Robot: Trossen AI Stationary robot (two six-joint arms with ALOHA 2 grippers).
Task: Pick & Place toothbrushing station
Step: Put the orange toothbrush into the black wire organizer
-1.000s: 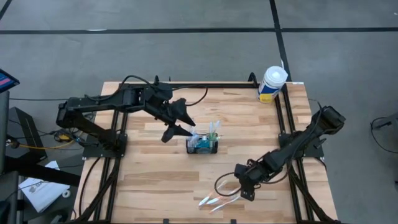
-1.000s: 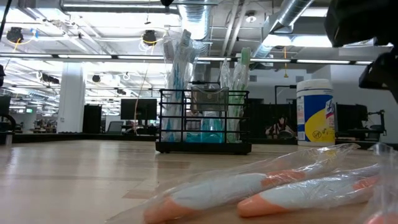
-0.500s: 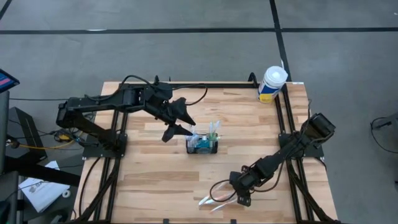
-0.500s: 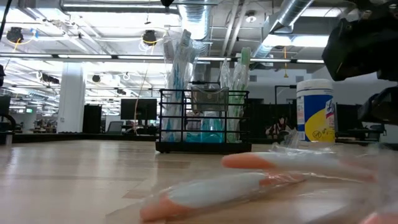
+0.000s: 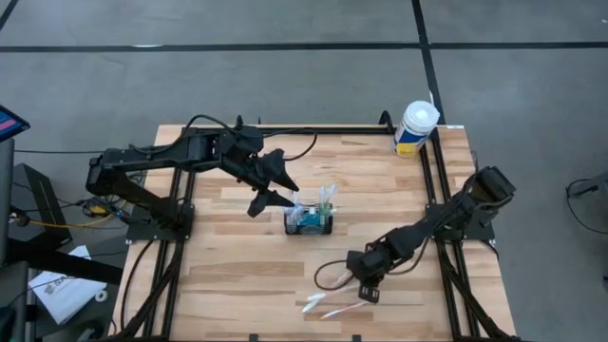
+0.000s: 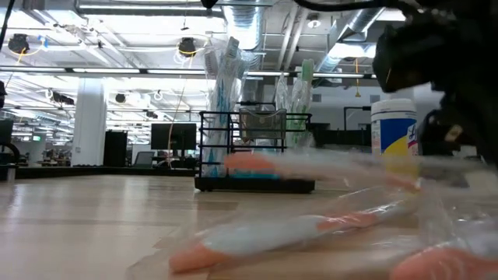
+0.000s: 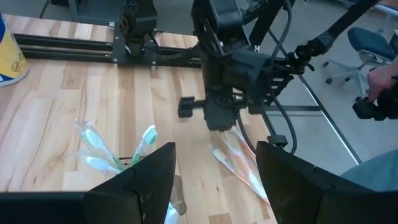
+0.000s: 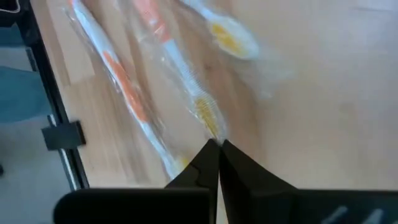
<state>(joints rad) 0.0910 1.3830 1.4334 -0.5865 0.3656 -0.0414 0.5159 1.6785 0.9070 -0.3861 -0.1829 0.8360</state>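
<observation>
caddy (image 5: pixel 310 221): mid-table, toothbrushes standing in it
tub (image 5: pixel 415 128): far right corner
wrapped toothbrushes (image 5: pixel 328 304): near edge, right of centre
left gripper (image 5: pixel 283 196): just left of caddy

Black caddy (image 5: pixel 310 224), orange-white toothbrushes (image 6: pixel 296 233)

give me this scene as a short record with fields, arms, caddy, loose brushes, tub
right gripper: low over the table's front edge, jaws shut on a wrapped toothbrush
left gripper: jaws open, hovering just left of the caddy
toothbrushing station: black wire-mesh caddy at mid table, wrapped brushes standing upright in it
loose brushes: clear-wrapped, orange and white, lying on the table by the right gripper
white tub: upright at the table's far right corner
table: light wood planks
</observation>
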